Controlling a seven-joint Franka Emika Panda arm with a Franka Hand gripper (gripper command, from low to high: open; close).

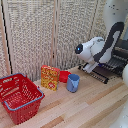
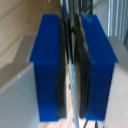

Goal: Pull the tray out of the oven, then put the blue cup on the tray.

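From where I stand, the white arm bends low at the exterior view's right, its pincer (image 1: 91,66) down by the tray (image 1: 106,73), a dark barred rack lying just above the wooden counter (image 1: 85,105) in front of the oven (image 1: 121,54), which is mostly hidden behind the arm. The wrist view shows the pincer's blue fingers (image 2: 48,70) pressed nearly together, clenched on a thin dark edge that I take for the tray. The blue cup (image 1: 73,83) stands upright on the counter, apart from the tray, with a red bowl (image 1: 64,76) just behind it and a cereal box (image 1: 50,77) beside; its lettering is too blurred to read. A red basket (image 1: 19,97) sits further left.
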